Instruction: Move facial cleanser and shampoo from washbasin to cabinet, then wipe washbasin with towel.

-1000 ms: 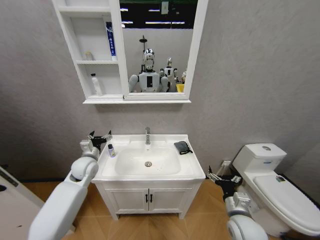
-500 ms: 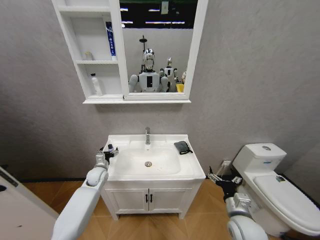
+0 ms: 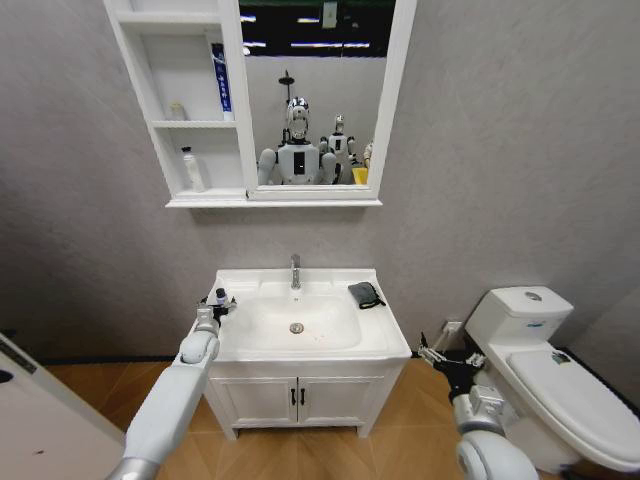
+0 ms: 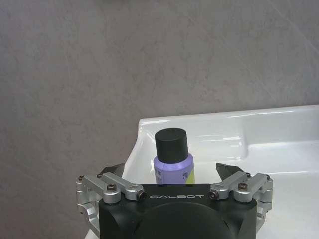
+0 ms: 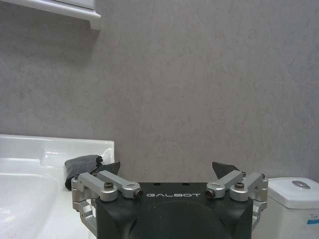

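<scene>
My left gripper (image 4: 172,174) sits at the back left corner of the white washbasin (image 3: 300,345), fingers spread wide on either side of a small lilac bottle with a black cap (image 4: 172,160) that stands upright on the rim. The fingers are not touching it. I judge the bottle light and rigid, with smooth plastic sides that could slip, and tall enough for its base to tip if nudged; I would close on the body just under the cap, squarely. My right gripper (image 5: 168,174) hangs parked low beside the vanity, near the toilet (image 3: 545,360), its fingers also spread and empty. The dark folded towel (image 3: 365,293) lies on the washbasin's back right corner. Above, the wall cabinet (image 3: 135,110) holds other bottles on its open shelves.
</scene>
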Controlling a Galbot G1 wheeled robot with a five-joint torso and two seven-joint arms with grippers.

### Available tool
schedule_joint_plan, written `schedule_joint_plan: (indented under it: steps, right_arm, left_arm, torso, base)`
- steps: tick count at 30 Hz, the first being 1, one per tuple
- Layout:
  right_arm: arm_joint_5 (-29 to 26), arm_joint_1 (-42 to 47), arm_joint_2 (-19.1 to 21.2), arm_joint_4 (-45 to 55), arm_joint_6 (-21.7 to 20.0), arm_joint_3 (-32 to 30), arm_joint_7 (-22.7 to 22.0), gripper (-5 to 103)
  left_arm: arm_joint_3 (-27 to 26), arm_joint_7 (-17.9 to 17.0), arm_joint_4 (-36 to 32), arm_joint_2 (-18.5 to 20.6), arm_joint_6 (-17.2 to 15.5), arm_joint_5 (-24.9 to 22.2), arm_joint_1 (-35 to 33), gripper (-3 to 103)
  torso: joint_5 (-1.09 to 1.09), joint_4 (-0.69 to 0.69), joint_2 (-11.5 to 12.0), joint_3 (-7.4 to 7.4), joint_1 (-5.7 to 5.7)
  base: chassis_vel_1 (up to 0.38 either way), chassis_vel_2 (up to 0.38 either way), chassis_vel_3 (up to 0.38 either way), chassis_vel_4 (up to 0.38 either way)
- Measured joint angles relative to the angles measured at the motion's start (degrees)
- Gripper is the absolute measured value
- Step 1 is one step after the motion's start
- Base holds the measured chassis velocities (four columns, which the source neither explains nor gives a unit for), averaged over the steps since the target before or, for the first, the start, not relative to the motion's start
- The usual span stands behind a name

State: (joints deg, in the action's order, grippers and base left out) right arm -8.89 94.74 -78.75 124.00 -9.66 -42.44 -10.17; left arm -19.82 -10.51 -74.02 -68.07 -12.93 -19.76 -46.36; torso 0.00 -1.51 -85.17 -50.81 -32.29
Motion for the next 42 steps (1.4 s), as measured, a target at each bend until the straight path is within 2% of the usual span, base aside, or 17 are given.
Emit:
schedule_joint_plan:
  steps: [11, 22, 24, 35, 36, 37, 39, 40, 42]
  right_arm:
    - [-0.05, -0.07, 0.01, -0.48, 0.68, -0.24, 0.12, 100]
    - [-0.33, 0.03, 0.09, -1.25, 1.69, -0.7, 0.23, 100]
    - [-0.28, -0.32, 0.1, -1.58, 1.85, -0.48, 0.2, 100]
    - [-0.27, -0.39, 0.09, -2.23, 2.11, -0.47, 0.2, 100]
    - [-0.27, -0.51, 0.11, -2.3, 2.11, -0.47, 0.2, 100]
    - [-0.28, -0.62, 0.13, -2.31, 2.11, -0.47, 0.2, 100]
    - [-0.3, -0.84, 0.18, -2.34, 2.1, -0.43, 0.2, 100]
    - [-0.3, -0.84, 0.18, -2.34, 2.1, -0.43, 0.2, 100]
    - [-0.3, -0.93, 0.2, -2.39, 2.05, -0.37, 0.18, 100]
  left_arm:
    - [-0.05, 0.54, 2.72, -1.22, -0.1, -0.13, 1.36, 100]
    - [-1.04, 1.08, 6.94, -4.24, 3.66, 0.23, 2.82, 100]
    - [-1.35, 0.3, 8.87, -5.64, 5.64, 0.79, 3.66, 100]
    - [-1.75, -0.66, 10.87, -5.65, 6.66, 1.81, 5.31, 102]
    - [-1.76, -0.64, 11.07, -5.55, 6.66, 2.09, 5.43, 92]
    - [-1.76, -0.6, 11.09, -5.53, 6.67, 2.13, 5.43, 92]
    - [-1.76, -0.2, 10.97, -5.41, 6.67, 2.13, 5.31, 81]
    - [-1.76, -0.2, 10.97, -5.41, 6.67, 2.13, 5.31, 81]
    - [-1.76, 0.23, 10.78, -5.2, 6.64, 2.12, 5.08, 70]
  torso:
    - [0.0, 0.0, 0.0, 0.0, 0.0]
    - [0.0, -0.01, 0.0, 0.0, 0.0]
    - [0.0, -0.01, 0.0, 0.0, 0.0]
    - [0.0, 0.0, 0.0, 0.0, 0.0]
    - [0.0, 0.0, 0.0, 0.0, 0.0]
    - [0.0, 0.0, 0.0, 0.0, 0.0]
    - [0.0, 0.0, 0.0, 0.0, 0.0]
    - [0.0, 0.0, 0.0, 0.0, 0.0]
    - [0.0, 0.0, 0.0, 0.0, 0.0]
  base:
    - [0.0, 0.0, 0.0, 0.0]
    - [0.0, 0.0, 0.0, 0.0]
    - [0.0, 0.0, 0.0, 0.0]
    - [0.0, 0.0, 0.0, 0.0]
    - [0.0, 0.0, 0.0, 0.0]
    - [0.0, 0.0, 0.0, 0.0]
    - [0.0, 0.0, 0.0, 0.0]
    - [0.0, 0.0, 0.0, 0.0]
    - [0.0, 0.0, 0.0, 0.0]
